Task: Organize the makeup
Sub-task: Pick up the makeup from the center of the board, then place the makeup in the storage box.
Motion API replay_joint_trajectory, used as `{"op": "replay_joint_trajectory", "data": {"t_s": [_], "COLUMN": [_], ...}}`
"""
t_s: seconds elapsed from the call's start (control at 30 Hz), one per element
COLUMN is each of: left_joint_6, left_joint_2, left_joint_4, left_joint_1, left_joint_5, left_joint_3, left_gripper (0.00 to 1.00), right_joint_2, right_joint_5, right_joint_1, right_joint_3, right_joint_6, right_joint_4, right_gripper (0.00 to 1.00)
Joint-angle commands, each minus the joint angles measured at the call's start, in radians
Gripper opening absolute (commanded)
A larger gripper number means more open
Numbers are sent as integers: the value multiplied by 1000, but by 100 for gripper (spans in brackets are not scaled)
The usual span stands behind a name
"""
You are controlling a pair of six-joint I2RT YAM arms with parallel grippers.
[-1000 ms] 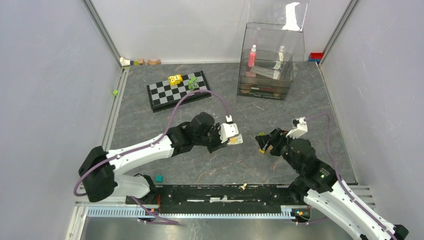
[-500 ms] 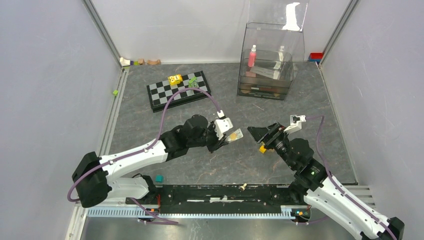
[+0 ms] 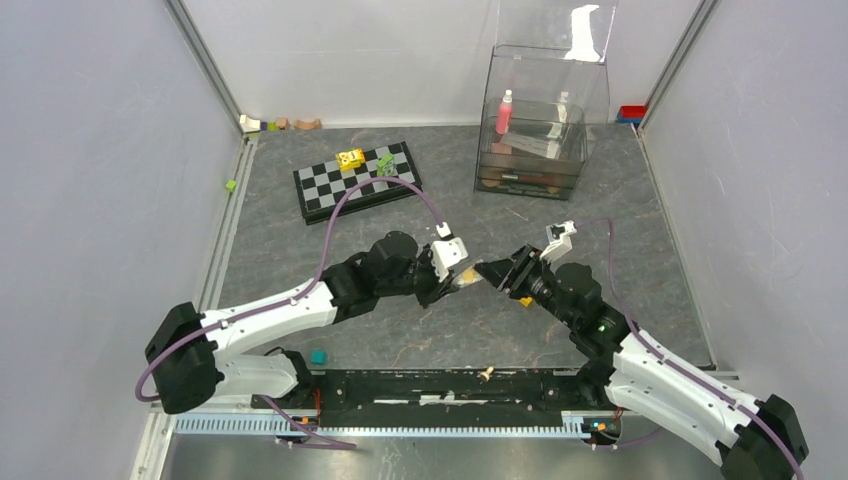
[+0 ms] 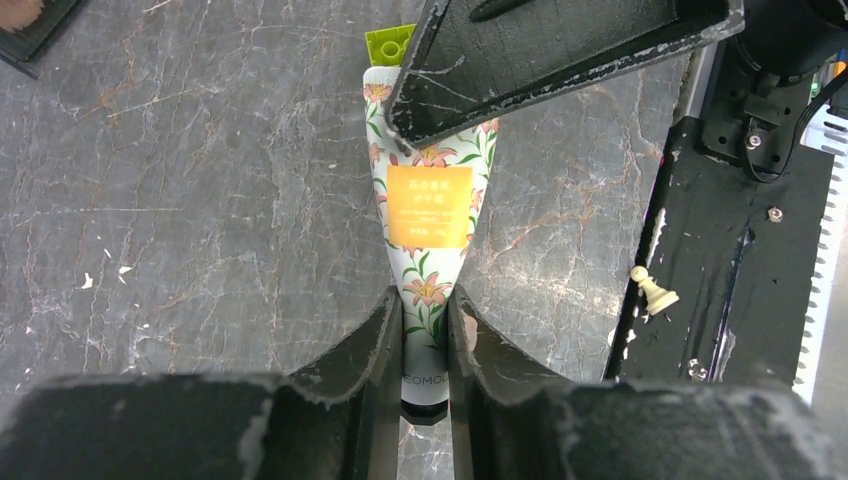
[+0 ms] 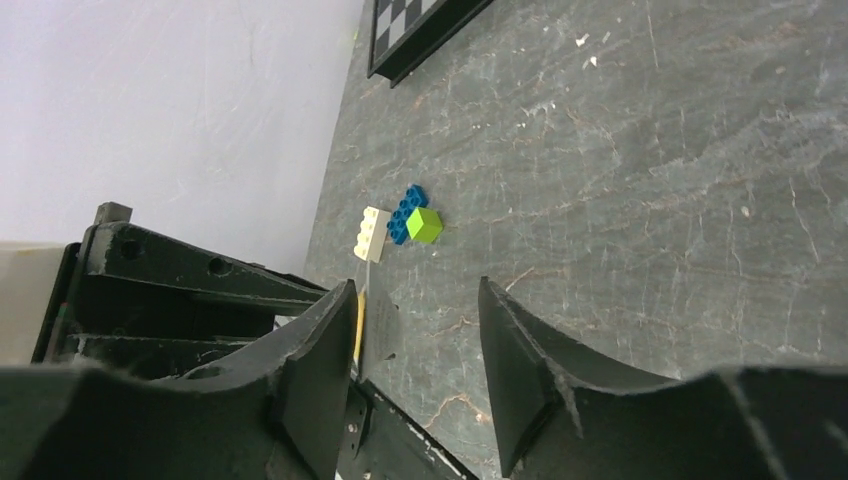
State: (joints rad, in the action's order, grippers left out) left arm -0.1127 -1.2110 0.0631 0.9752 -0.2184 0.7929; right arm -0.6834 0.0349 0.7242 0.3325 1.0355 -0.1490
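White lily-printed tube [image 4: 424, 262], orange label [image 4: 428, 207]

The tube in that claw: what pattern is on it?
The tube is white with pink lilies and an orange label; left wrist view.

Looks like a robot lab cell on my feed: white panel walls [image 3: 90, 150], aluminium frame posts [image 3: 205, 62], marbled tabletop [image 3: 270, 235], arms [image 3: 270, 305] bolted to a black rail [image 3: 400, 385].

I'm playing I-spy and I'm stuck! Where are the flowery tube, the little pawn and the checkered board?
flowery tube [image 4: 428, 205], left wrist view, on its orange label.
little pawn [image 4: 654, 291], left wrist view, on its cream body.
checkered board [image 3: 345, 192], top external view, on bare squares near its middle.
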Motion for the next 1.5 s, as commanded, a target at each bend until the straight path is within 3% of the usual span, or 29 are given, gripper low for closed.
{"op": "replay_joint_trajectory", "data": {"t_s": [0.0,0.13,0.27,0.37,0.53,0.67,0.77,0.97,1.1,1.3,1.47], "left_joint_6": [18,34,51,80,155,225,305,403,406,380,361], "left_joint_2": [-10,-29,-48,-39,67,182,216,150,186,282,317], "left_joint_4": [-97,-135,-146,-157,-143,-20,184,585,621,611,599], "left_joint_1": [10,13,13,14,14,14,11,5,4,3,3], "left_joint_5": [-12,-13,-19,-32,-60,25,230,480,523,645,711], "left_joint_3": [22,13,16,5,-41,-36,21,208,190,121,69], "left_gripper": [24,25,44,71,98,100,100,100,100,100,100], "right_joint_2": [-13,-39,-51,-27,-22,-90,-162,-404,-569,-807,-1007], "right_joint_5": [-31,-88,-108,-31,189,382,510,538,452,431,358], "right_joint_1": [0,0,-1,0,0,0,-3,-108,-228,-321,-400], "right_joint_3": [7,1,7,31,188,355,485,792,958,1216,1397], "right_joint_6": [-8,-8,-51,-117,-332,-495,-622,-799,-860,-987,-1002], "right_joint_4": [-116,-160,-167,-125,112,305,361,436,407,362,361], "right_gripper": [51,27,0,0,0,0,0,0,0,0,0]}}
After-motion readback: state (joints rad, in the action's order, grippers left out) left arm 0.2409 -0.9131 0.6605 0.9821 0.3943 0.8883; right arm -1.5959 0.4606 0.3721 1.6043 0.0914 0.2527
